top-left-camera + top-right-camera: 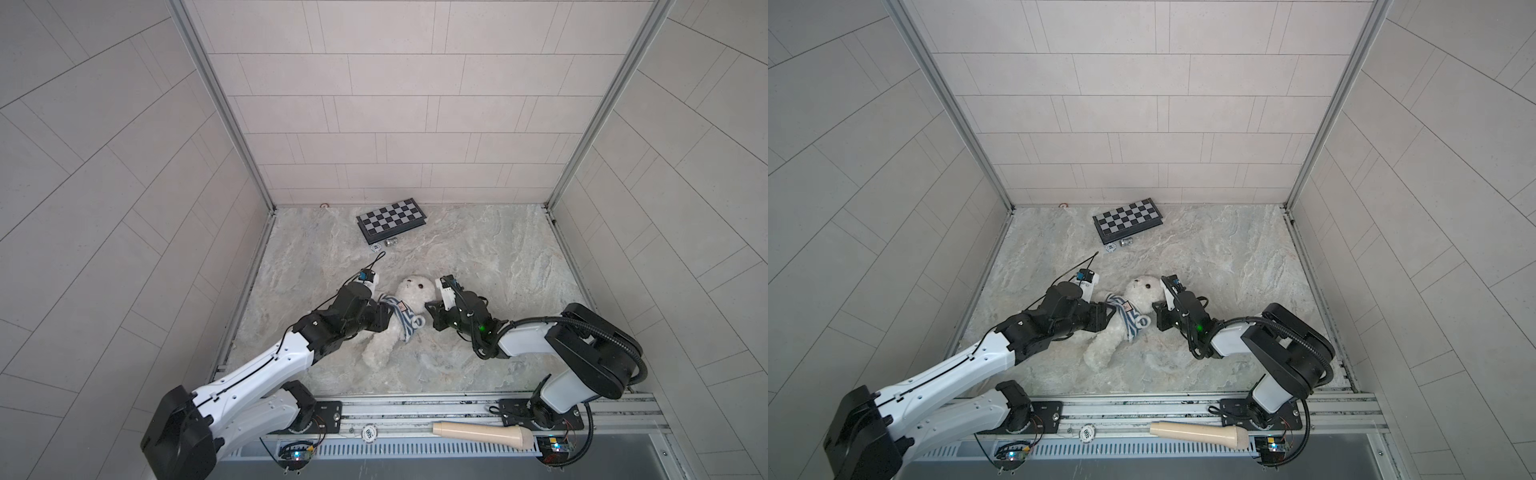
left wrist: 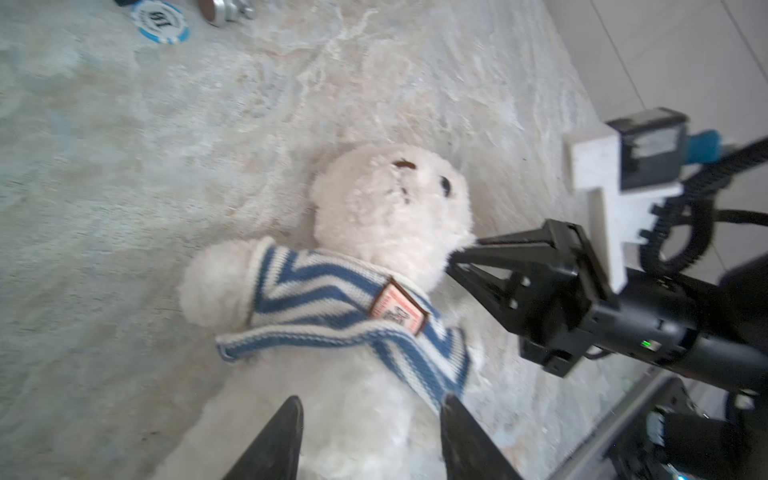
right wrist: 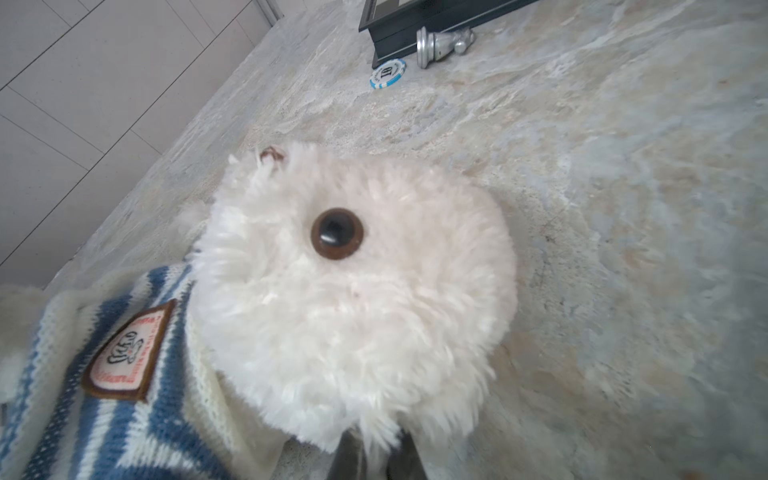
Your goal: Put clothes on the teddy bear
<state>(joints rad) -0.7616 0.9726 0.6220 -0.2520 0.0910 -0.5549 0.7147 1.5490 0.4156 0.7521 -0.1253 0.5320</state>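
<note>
**Dressing in progress:** A fluffy white teddy bear lies face up in the middle of the marble-look table. Its head points toward the far wall and its legs trail near and left as two robot arms work to dress it.

A blue-and-white striped shirt sits bunched across the chest and shoulders, badge up. The bear's arm on the left pokes through a sleeve, but the hem rides high and the belly is bare, so the job looks roughly half done.

The right gripper reaches in from the right and is clenched on the fur low at the side of the bear's head. This is apparently to pin the toy while the garment is tugged.

The left gripper comes from the near left and hangs over the belly. Its fingers are spread apart with nothing between them. One finger stands just beside the shirt's hem, though whether it touches the knit cannot be told. The likely next job is to take that hem and draw it down.

Farther back lie a chessboard, a poker chip and a silver chess piece.
</note>
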